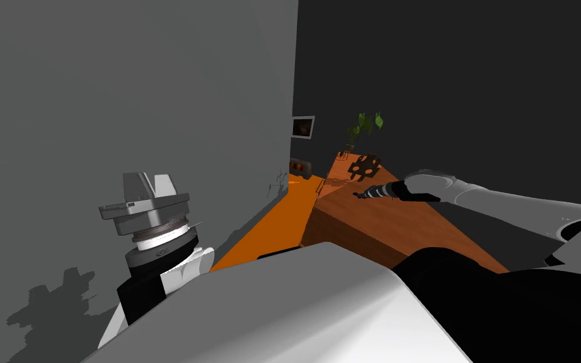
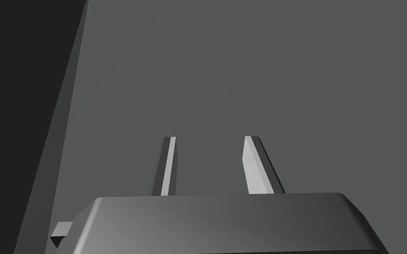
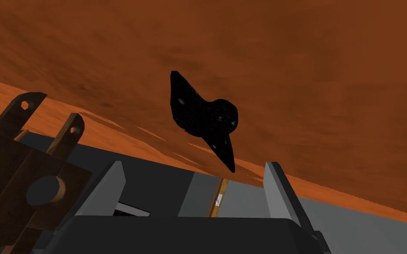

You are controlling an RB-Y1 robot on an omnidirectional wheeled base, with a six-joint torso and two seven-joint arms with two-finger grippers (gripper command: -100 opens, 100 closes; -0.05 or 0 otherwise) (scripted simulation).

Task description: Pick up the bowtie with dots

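A black bowtie with small pale dots lies flat on the brown wooden tabletop. My right gripper hovers just short of it, open, with its two fingers standing wide to either side and nothing between them. In the head view my right arm reaches out over the tabletop, with the right gripper at its end. My left gripper is held up by the grey wall on my left, its fingers apart and empty.
A brown wooden cut-out piece with round holes stands on the table close beside my right gripper. A potted plant sits at the table's far end. An orange floor strip runs between the table and the grey wall.
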